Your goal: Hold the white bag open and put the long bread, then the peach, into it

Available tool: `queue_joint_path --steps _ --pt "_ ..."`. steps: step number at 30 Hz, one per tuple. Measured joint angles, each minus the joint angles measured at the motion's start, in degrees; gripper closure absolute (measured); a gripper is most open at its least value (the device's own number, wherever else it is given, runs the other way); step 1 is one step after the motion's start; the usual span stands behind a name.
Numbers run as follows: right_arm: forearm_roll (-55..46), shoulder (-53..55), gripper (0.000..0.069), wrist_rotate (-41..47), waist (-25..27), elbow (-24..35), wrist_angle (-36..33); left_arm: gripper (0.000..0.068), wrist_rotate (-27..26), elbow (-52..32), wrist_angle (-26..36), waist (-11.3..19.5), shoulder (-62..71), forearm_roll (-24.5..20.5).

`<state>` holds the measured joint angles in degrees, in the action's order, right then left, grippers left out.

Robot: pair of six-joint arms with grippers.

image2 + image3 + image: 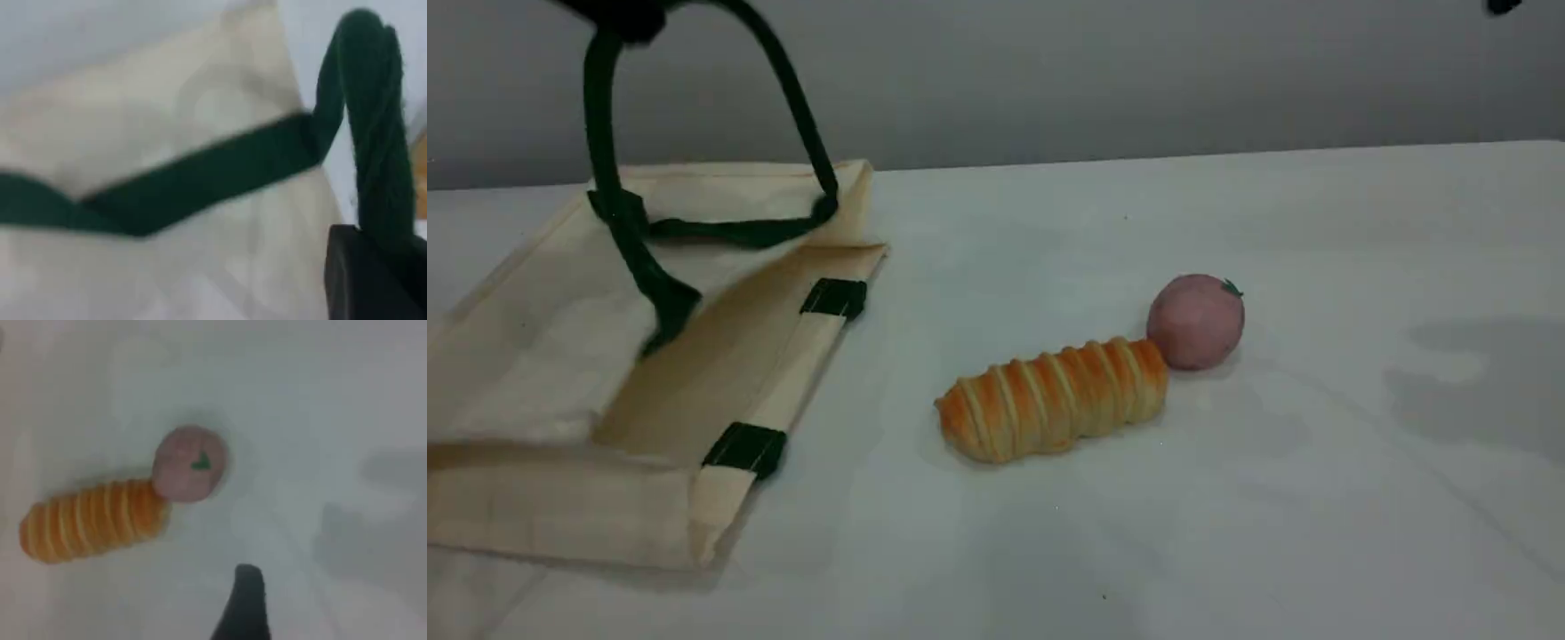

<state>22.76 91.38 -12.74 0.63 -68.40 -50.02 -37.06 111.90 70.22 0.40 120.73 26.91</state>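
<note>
Your left hand [373,267] is clamped shut on one green handle [605,116] of the white bag [543,356], lifting it so the mouth gapes toward the food. Your right hand [243,600] hangs with jaws wide and empty, above the worktop [1227,533], though its view is blurred. The long bread [1054,400] lies touching the peach [1196,320], well apart from the bag. Next, lower onto the bread's middle.
</note>
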Motion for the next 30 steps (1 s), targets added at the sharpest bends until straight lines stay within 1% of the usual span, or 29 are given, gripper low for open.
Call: queue_joint_path --steps 4,6,10,14,16,20,24,29,30 --pt "0.0 1.8 0.0107 -0.1 -2.6 0.0 -0.1 0.0584 -0.2 2.8 -0.1 -0.1 -0.8 2.6" --pt "0.0 2.5 0.0107 -0.2 -4.0 0.1 0.0 0.0584 -1.4 3.3 -0.2 -0.1 -1.6 3.7" --pt "0.0 4.1 0.0107 -0.2 -6.9 0.2 0.0 0.0584 -1.8 3.3 -0.2 -0.3 -3.4 3.3" --pt "0.0 6.5 0.0107 -0.4 -9.5 0.2 0.0 0.0584 -4.4 3.3 -0.1 -1.2 -5.7 3.5" --pt "0.0 7.8 0.0107 -0.4 -10.6 0.2 0.3 0.0584 -4.5 3.2 -0.1 -1.5 -6.8 3.5" --pt "0.0 10.5 0.0107 -0.5 -12.2 0.2 1.9 0.0584 -3.7 3.2 -0.1 -2.4 -8.7 3.2" --pt "0.0 13.2 0.0107 -0.5 -12.6 0.2 3.7 0.0584 -3.1 3.2 -0.1 -3.9 -10.0 3.1" --pt "1.8 16.7 0.0107 -0.5 -12.7 0.2 4.1 0.0584 -3.1 3.2 -0.1 -5.8 -10.1 3.2" --pt "2.5 17.5 0.0107 -0.5 -12.7 0.2 4.1 0.0584 -3.1 3.2 -0.1 -5.8 -10.1 3.4"
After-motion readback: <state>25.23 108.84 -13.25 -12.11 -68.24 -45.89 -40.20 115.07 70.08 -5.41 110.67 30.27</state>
